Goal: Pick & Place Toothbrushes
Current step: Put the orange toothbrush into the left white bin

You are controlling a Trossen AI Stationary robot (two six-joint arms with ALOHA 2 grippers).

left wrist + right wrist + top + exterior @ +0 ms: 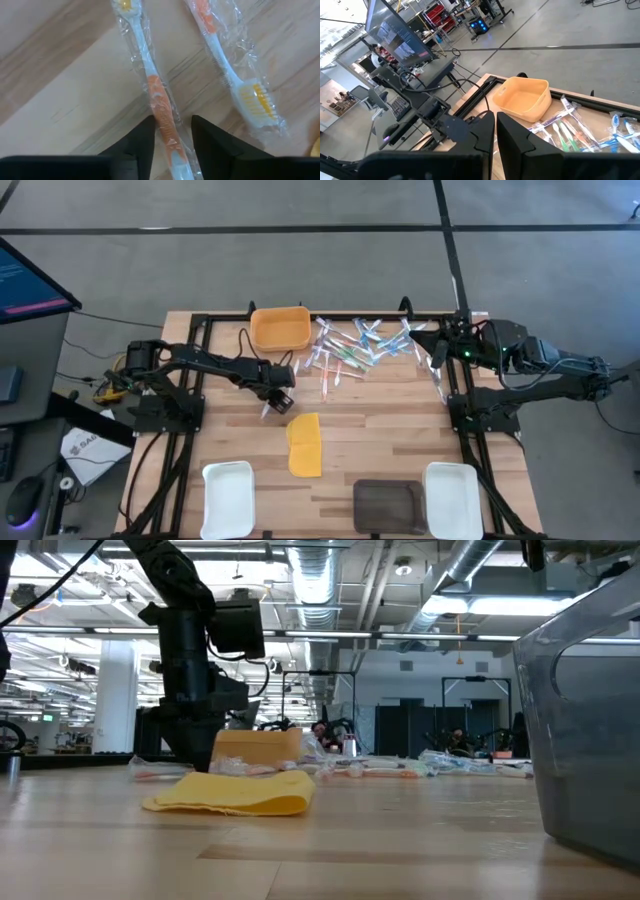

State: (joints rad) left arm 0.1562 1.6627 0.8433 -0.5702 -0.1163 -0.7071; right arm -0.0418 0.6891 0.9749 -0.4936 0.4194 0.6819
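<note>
Left hand [172,135]: we see fingers narrowly apart, straddling an orange-handled wrapped toothbrush [157,95] on the worktop [60,85]; grip unclear.
Right hand [495,131]: closed, empty.

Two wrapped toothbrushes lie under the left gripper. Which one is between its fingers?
The toothbrush with the orange handle lies between the left gripper fingers. The other toothbrush, bristles near the gripper, lies outside them.

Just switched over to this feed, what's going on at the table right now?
The left gripper is down on the wooden table, its fingers straddling the handle of an orange wrapped toothbrush but not yet shut on it. A second wrapped brush lies beside it. The main toothbrush pile sits next to the orange bin. The right gripper waits shut at the table's right edge.
</note>
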